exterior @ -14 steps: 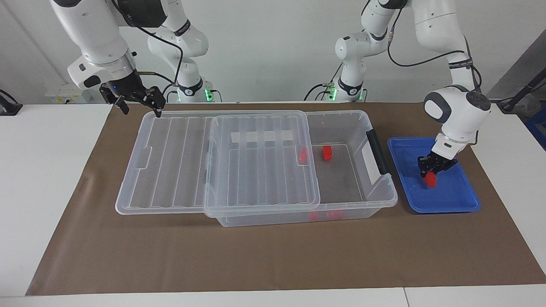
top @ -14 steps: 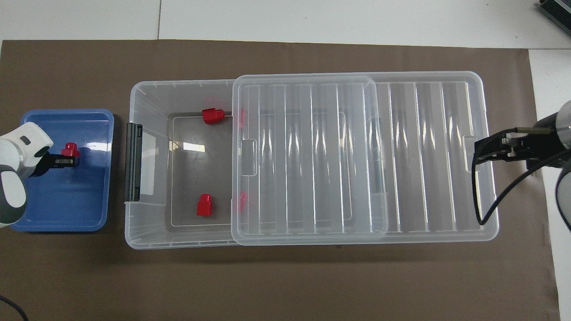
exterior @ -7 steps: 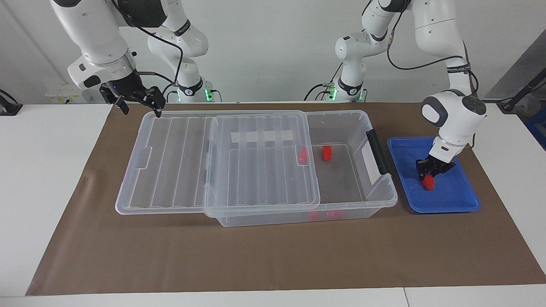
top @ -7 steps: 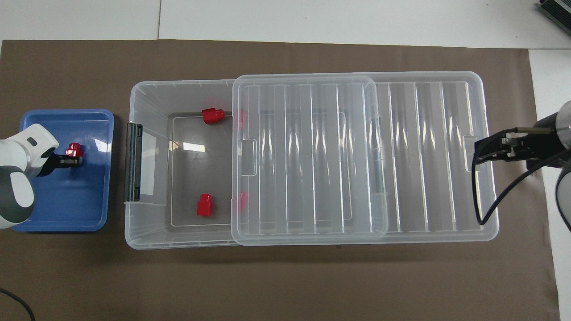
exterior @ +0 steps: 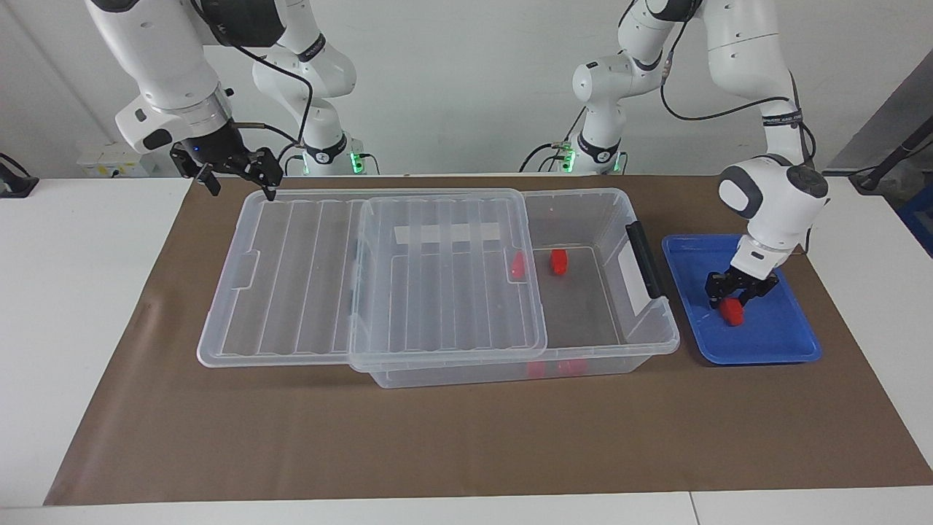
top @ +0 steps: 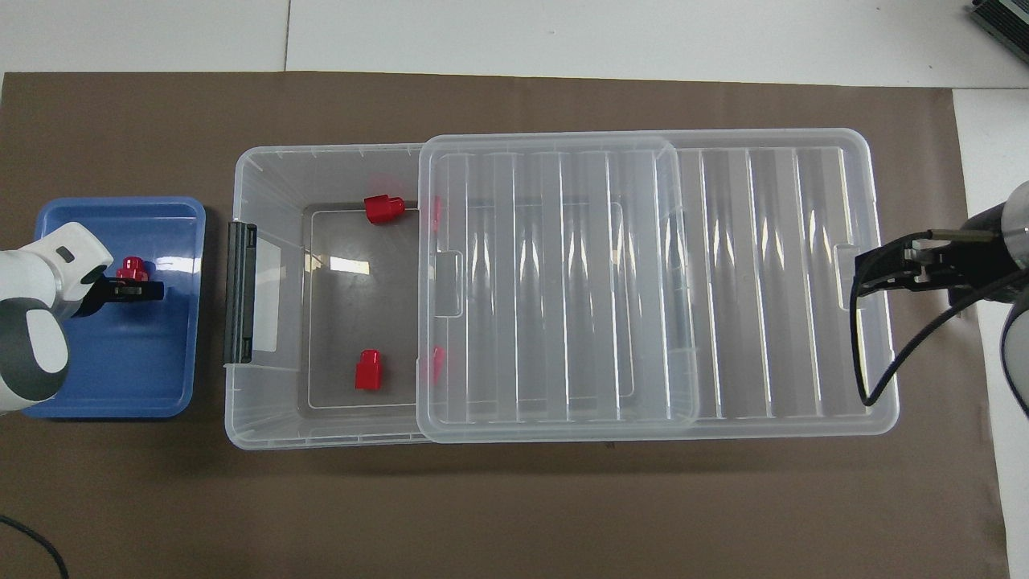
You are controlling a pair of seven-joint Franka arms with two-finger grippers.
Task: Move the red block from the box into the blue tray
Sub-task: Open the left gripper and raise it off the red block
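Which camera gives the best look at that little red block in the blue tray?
The facing view: the red block lies on the blue tray floor, in plain sight just below the left gripper. In the overhead view the red block is partly covered by the left gripper, so only part of it shows.

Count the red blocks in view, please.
5: one in the blue tray under the left gripper, four in the box, two of them showing through the lid. The lid may hide more.
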